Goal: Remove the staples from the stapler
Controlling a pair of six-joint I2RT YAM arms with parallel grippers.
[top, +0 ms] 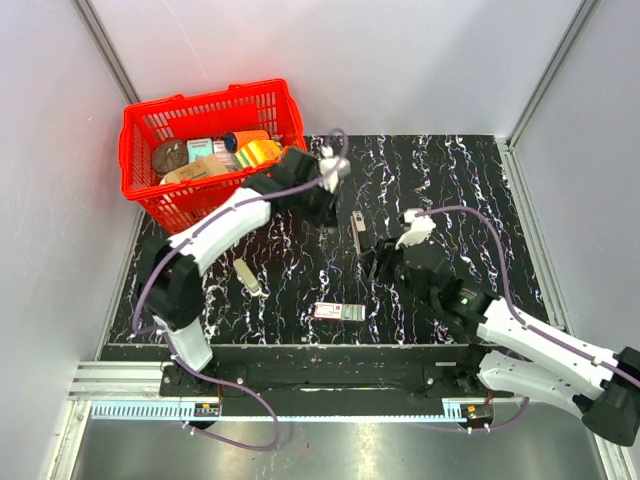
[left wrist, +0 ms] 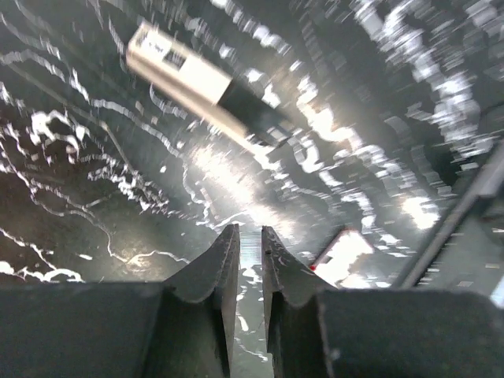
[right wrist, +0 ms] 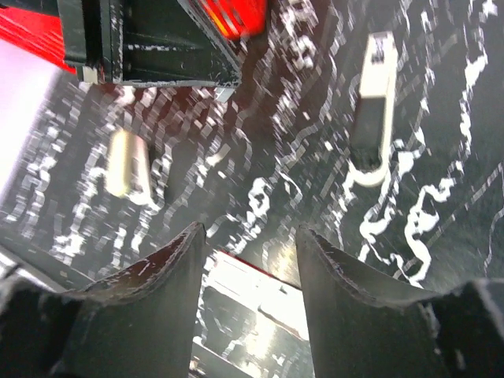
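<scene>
We see a red basket (top: 140, 130) at the table's (top: 460, 180) far left corner, with a yellow-orange packet (top: 258, 152) and other small goods inside. A flat white box (top: 338, 312) with green-and-red print lies near the front edge. A small pale beige piece (top: 246, 276) lies to its left, well apart.
</scene>
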